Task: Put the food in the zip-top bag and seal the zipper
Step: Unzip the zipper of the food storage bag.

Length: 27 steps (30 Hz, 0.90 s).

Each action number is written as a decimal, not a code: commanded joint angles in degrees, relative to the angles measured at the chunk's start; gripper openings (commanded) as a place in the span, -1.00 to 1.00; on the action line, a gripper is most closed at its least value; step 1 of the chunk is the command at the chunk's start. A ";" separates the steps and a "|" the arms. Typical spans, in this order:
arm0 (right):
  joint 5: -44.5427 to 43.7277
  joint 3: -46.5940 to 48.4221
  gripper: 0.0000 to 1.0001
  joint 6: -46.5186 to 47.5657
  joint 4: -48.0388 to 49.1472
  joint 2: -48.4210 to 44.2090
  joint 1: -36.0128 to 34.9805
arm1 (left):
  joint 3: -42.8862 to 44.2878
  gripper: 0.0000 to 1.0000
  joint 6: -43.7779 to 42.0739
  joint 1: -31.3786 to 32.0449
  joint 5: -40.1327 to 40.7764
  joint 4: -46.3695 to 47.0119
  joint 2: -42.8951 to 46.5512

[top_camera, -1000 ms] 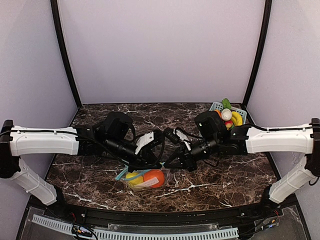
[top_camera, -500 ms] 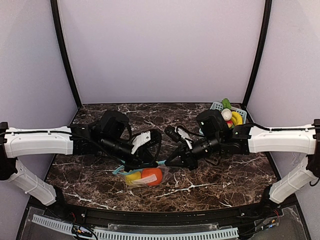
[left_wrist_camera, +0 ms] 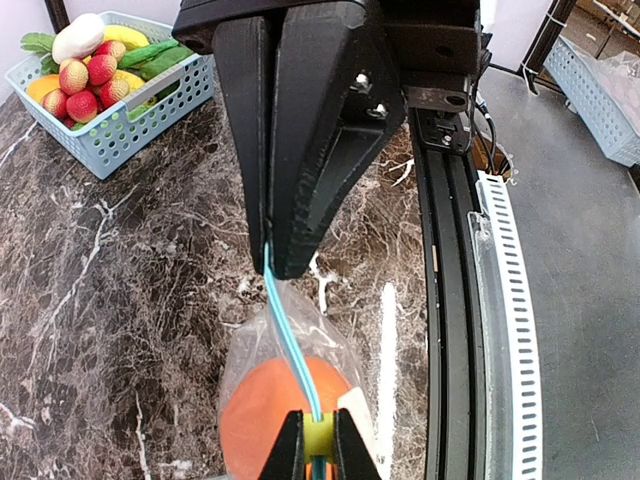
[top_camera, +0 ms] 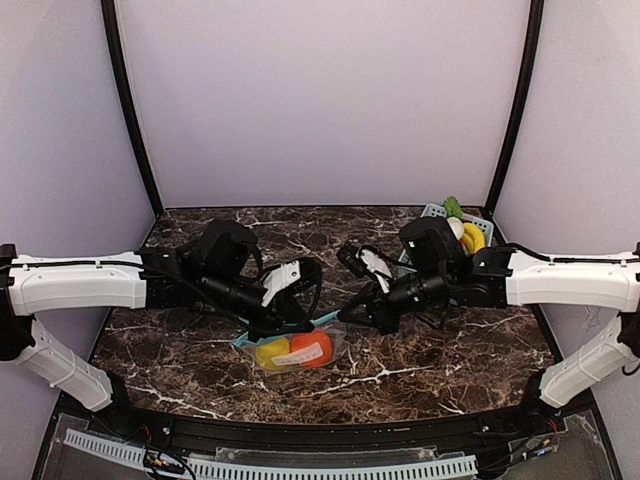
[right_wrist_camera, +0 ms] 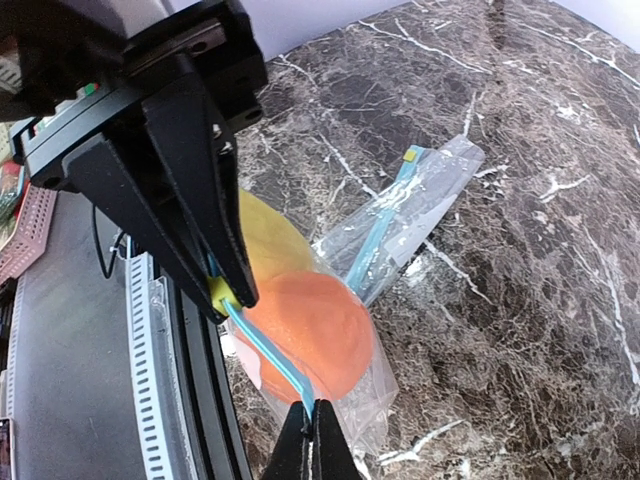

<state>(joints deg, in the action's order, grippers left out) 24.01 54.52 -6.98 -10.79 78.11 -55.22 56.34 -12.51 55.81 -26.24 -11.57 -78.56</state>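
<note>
so the orange ball (right_wrist_camera: 315, 335) and yellow piece (right_wrist_camera: 270, 250) sit inside the zip-top bag (top_camera: 300, 352), just below both grippers. The left gripper (left_wrist_camera: 318, 440) pinches the yellow slider (right_wrist_camera: 222, 293), while the right gripper (right_wrist_camera: 308, 425) is clamped on the blue zipper (left_wrist_camera: 290, 340) to keep it taut, I'd guess for sealing

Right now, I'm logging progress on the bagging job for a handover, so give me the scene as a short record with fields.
zip-top bag: clear, between the two arms
inside it: orange ball, yellow piece
left gripper: shut on the yellow slider
right gripper: shut on the teal zipper strip
basket: far right, holding more toy food
seal: cannot tell
</note>
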 commanded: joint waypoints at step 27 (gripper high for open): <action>0.18 -2.49 -1.00 -5.64 5.47 -3.22 2.66 | 0.66 -0.95 3.49 -0.24 -1.33 -5.22 -1.62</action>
<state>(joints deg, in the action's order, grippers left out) 19.92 53.17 -9.63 -12.29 74.67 -53.84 56.34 -11.66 55.77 -25.78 -13.06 -78.87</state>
